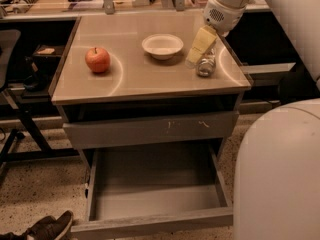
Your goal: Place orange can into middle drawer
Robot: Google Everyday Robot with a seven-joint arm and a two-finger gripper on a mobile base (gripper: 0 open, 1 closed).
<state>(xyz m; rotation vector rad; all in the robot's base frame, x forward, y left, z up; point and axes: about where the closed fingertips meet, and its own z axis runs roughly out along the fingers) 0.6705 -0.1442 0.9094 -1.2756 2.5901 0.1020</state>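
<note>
At the right edge, lower corner, we enter the largest item: the robot's white body [280, 174], a broad rounded mass that covers part of the floor.

Item two: the surface [150, 81], a pale square top on a grey cabinet, set in the middle of the view.

Item three: the open drawer [155, 184], wide and shallow, grey, with thin side walls and a plain front panel. It stands out from the foot of the cabinet toward us, well below the surface.

Item four: the closed drawer front [150, 130], grey with pale scratch marks, directly above the open drawer.

Item five: the white arm [225, 9], which reaches down from the upper right over the far right corner of the surface.

Item six: a dark shoe [47, 226] on the speckled floor, lower left.

Item seven: a white bowl [162, 45], upright, toward the back of the surface.

Item eight: a red apple [97, 59], on the left of the surface, well apart from the bowl.

Item nine: the pincer [196, 59], pale yellow, angled down against the upper left of the can. We cannot tell whether it is spread or pinching.

Item ten: the can [206, 68], shiny metal, lying on its side on the surface near the right edge, to the right of the bowl.
</note>
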